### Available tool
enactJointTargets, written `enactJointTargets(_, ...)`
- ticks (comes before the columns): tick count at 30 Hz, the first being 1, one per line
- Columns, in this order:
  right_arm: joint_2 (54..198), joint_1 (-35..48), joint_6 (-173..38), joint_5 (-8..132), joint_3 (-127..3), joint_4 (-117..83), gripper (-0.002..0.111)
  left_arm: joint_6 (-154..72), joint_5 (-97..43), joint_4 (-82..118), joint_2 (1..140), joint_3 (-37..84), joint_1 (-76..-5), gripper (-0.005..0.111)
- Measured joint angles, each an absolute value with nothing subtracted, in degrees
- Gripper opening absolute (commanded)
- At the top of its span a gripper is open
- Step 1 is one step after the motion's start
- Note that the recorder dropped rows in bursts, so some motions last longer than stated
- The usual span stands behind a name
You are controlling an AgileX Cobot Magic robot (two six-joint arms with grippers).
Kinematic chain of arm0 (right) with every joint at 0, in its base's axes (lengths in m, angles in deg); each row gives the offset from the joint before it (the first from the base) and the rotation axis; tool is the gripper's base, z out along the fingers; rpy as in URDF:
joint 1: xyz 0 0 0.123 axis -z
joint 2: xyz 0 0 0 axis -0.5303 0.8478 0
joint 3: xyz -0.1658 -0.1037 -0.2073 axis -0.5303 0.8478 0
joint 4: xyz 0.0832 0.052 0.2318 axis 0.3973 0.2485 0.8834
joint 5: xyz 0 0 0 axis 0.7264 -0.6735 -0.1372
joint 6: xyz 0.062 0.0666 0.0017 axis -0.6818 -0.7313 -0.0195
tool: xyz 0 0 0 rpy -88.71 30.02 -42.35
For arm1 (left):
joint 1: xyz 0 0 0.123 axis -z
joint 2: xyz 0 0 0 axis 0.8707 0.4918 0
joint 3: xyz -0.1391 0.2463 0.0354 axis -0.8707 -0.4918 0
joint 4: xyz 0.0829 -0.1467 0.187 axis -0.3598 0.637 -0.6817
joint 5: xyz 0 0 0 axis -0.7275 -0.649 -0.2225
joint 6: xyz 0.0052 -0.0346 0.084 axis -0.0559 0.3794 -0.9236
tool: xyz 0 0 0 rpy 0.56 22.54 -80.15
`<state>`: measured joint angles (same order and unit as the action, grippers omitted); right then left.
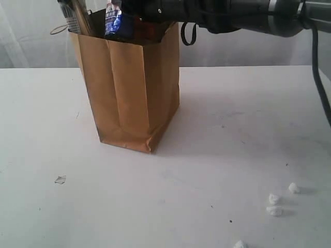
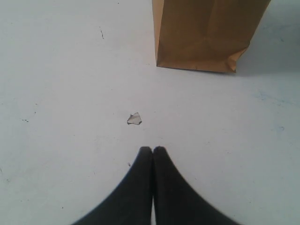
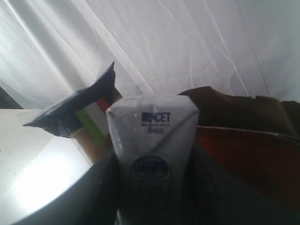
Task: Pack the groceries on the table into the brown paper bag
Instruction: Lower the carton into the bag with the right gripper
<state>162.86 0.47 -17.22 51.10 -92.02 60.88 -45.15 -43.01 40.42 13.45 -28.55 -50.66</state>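
The brown paper bag (image 1: 132, 88) stands upright on the table (image 1: 217, 155), left of centre. My right gripper (image 1: 124, 18) reaches in from the right over the bag's open mouth, shut on the small blue-white carton (image 1: 113, 20). In the right wrist view the carton (image 3: 152, 126) sits between the dark fingers of the right gripper (image 3: 152, 161), above the bag's dark inside (image 3: 243, 140). The blue-ended spaghetti packet (image 1: 77, 15) sticks out of the bag's far left corner, its end (image 3: 79, 110) beside the carton. My left gripper (image 2: 153, 149) is shut and empty, well above the table in front of the bag (image 2: 206, 33).
Small white crumbs (image 1: 274, 199) lie at the front right of the table. A clear scrap (image 1: 60, 179) lies front left, just ahead of the left fingertips (image 2: 134, 119). A black cable (image 1: 320, 88) hangs at the right edge. White curtain behind.
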Motion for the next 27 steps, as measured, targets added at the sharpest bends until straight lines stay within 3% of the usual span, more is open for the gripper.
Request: enactJointTargets(27,165.4,0.5,-14.3,49.7,-92.0,78.7,0.016,-45.1,-43.0,40.4,13.5,-28.6,-50.7,0.000)
